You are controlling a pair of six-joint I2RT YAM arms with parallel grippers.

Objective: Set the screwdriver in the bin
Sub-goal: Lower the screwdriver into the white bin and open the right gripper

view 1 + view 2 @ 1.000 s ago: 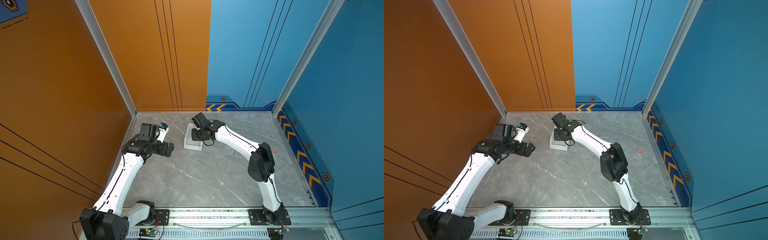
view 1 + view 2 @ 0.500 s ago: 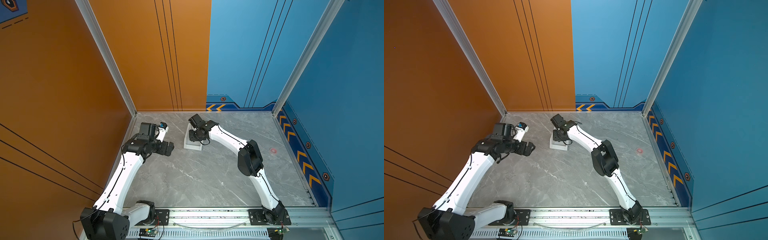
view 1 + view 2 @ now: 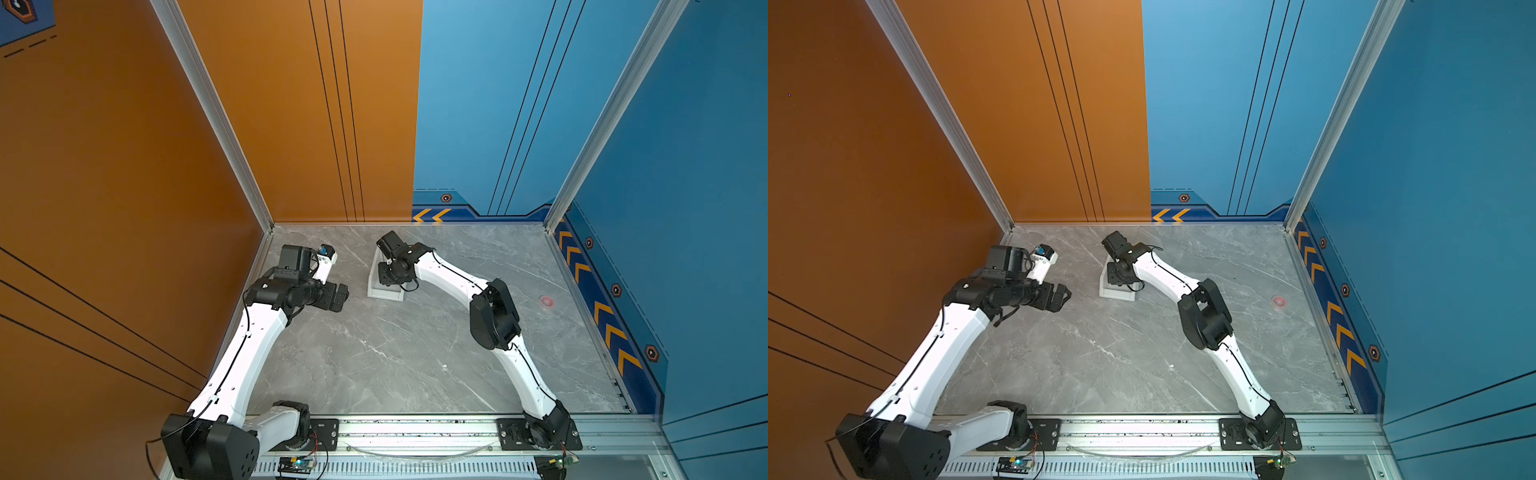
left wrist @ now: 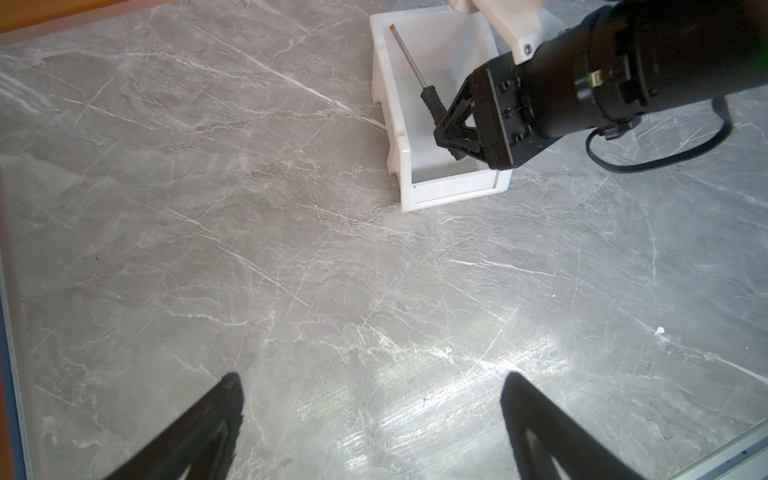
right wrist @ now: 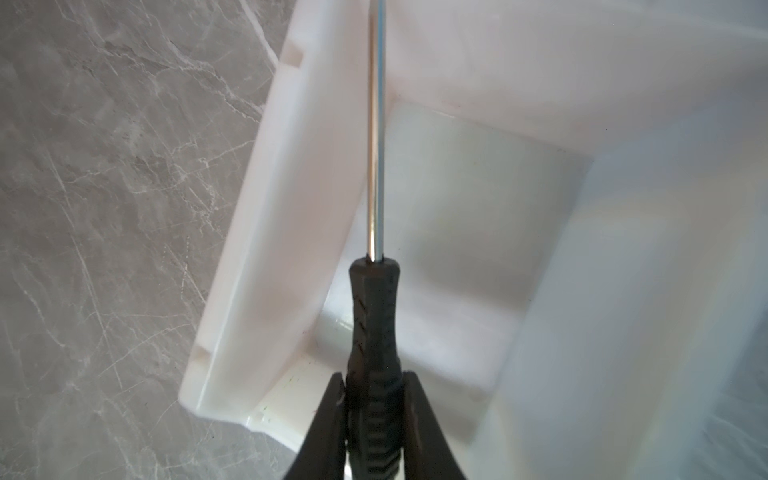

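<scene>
Since a second ago the right arm (image 3: 449,278) has swung its elbow left, and its wrist sits a little further left over the bin (image 3: 384,293). The bin itself, the left arm (image 3: 253,345) and the left gripper (image 3: 337,297) stand where they stood. The right gripper (image 4: 446,141) stays clenched on the black handle of the screwdriver (image 4: 417,75). It holds the screwdriver inside the bin's opening, the shaft running along the bin's length close beside one long wall. The left gripper is spread wide with nothing between its fingers (image 4: 208,428) and hovers over the bare table (image 3: 395,353) just left of the bin.

In both top views the screwdriver is wholly hidden under the right wrist, which also covers the far part of the bin. In the right wrist view the shaft's tip is cut off at the picture's edge, and the handle's butt disappears between the gripper's fingers (image 5: 419,411). Whether the tip touches the bin's wall, or the handle its floor, cannot be told. A small red mark (image 3: 546,301) on the right of the table is too small to identify.
</scene>
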